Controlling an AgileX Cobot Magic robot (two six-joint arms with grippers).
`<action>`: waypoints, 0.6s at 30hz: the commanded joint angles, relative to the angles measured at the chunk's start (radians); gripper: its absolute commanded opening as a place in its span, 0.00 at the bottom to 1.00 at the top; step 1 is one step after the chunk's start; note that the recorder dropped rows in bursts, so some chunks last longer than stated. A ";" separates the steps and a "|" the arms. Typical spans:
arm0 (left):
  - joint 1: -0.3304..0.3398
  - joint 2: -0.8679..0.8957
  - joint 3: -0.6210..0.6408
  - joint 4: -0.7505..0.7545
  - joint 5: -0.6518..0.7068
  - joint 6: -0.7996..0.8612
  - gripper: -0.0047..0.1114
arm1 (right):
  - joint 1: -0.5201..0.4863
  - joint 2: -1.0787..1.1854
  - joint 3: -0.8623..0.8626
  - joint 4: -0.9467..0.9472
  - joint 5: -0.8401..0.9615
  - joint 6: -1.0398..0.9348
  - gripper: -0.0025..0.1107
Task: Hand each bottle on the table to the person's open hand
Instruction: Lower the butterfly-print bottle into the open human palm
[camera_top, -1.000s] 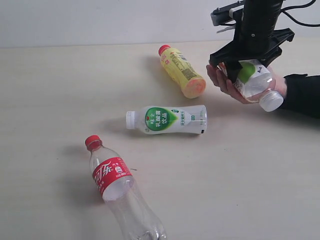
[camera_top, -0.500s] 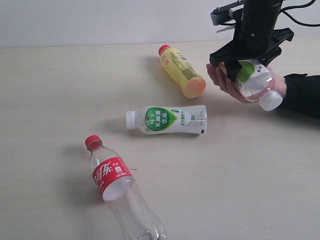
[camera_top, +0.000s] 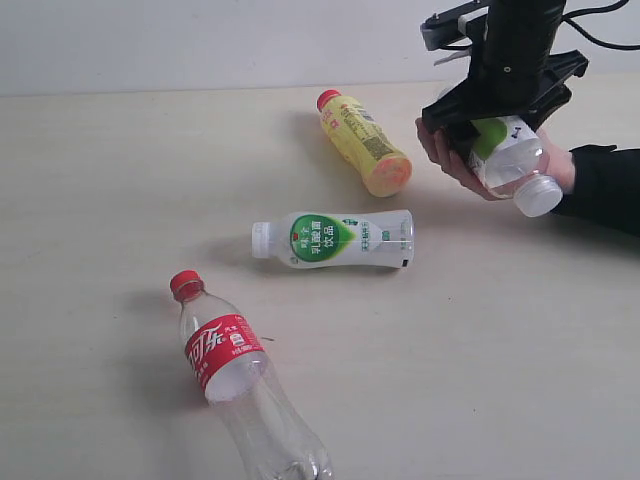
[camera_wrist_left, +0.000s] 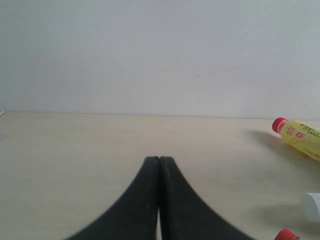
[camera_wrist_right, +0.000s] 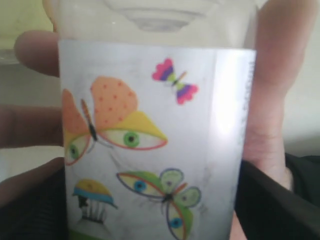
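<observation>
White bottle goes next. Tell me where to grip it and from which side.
Probably best to grip the white bottle mid-body, from above, jaws across its width. It lies flat on its side, the body is an even cylinder, and bare table flanks both long sides.

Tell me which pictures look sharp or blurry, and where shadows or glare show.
Exterior view: sharp, softly lit; the yellow bottle throws a faint shadow to its left. Left wrist view: the shut left end effector is blurred at its edges, the table beyond clearer. Right wrist view: the printed bottle fills the frame, soft, a glare stripe down its label; the hand behind is blurry.
</observation>
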 joint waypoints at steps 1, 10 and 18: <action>-0.005 -0.006 0.000 -0.010 0.001 0.003 0.05 | -0.002 0.002 -0.008 -0.016 -0.016 -0.005 0.71; -0.005 -0.006 0.000 -0.010 0.001 0.003 0.05 | -0.002 0.002 -0.008 -0.016 -0.018 -0.027 0.83; -0.005 -0.006 0.000 -0.010 0.001 0.003 0.05 | -0.002 -0.002 -0.012 -0.016 -0.025 -0.027 0.83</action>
